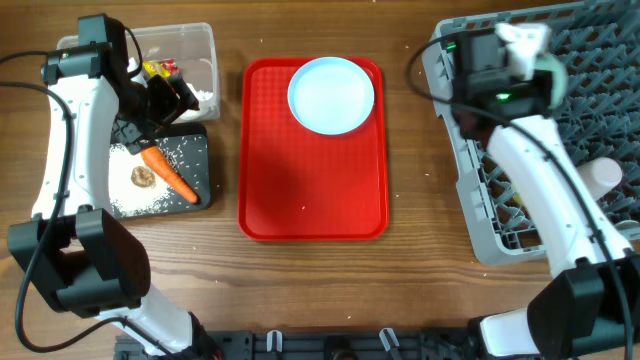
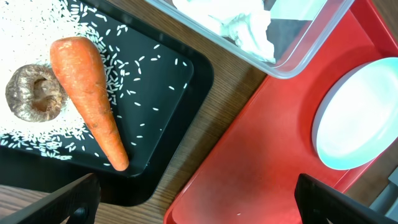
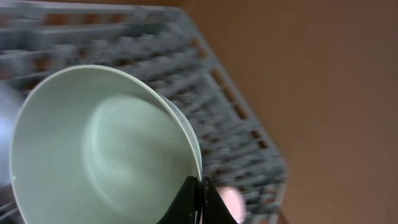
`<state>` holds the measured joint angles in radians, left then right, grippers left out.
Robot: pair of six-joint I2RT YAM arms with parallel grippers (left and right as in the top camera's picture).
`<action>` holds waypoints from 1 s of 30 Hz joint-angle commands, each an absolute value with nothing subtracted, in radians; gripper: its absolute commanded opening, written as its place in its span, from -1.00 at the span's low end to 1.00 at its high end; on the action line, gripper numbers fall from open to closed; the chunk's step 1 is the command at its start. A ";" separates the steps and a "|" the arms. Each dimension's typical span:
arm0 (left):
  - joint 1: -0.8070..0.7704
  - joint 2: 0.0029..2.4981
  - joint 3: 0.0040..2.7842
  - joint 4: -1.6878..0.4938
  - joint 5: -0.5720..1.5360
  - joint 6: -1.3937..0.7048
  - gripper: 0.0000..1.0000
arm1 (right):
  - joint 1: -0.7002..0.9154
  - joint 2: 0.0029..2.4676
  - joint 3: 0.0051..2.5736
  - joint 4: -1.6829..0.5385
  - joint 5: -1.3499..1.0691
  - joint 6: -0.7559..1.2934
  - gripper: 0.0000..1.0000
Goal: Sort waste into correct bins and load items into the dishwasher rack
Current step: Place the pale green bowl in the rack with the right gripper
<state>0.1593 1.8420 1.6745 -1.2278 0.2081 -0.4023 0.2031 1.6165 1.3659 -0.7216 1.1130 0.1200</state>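
Note:
The orange carrot and the brown food lump lie among white rice grains on the black tray. The clear tub holds wrappers and white tissue. My left gripper is open and empty, above the tray's corner. The pale blue plate sits on the red tray. My right gripper is shut on a pale teal bowl's rim, held over the grey rack. A pink cup lies in the rack.
The flat red serving tray lies in the middle between the bins and the rack. Bare wooden table runs along the front. The left arm's cables hang near the tub.

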 commanded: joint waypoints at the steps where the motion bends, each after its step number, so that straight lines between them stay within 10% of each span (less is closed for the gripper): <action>1: 0.161 1.833 1.674 -1.227 0.220 -0.397 1.00 | 0.104 1.601 1.387 -0.717 1.146 0.014 -0.91; 21: 0.161 1.833 1.674 -1.227 0.220 -0.397 1.00 | 0.104 1.690 1.301 -0.745 0.985 -0.216 -0.92; 30: 0.161 1.833 1.674 -1.227 0.220 -0.397 1.00 | 0.104 1.763 1.301 -0.659 1.295 -0.439 -0.91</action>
<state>0.1593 1.8420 1.6745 -1.2278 0.2077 -0.4023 0.1020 1.7496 1.3136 -0.7189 1.1305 -0.3206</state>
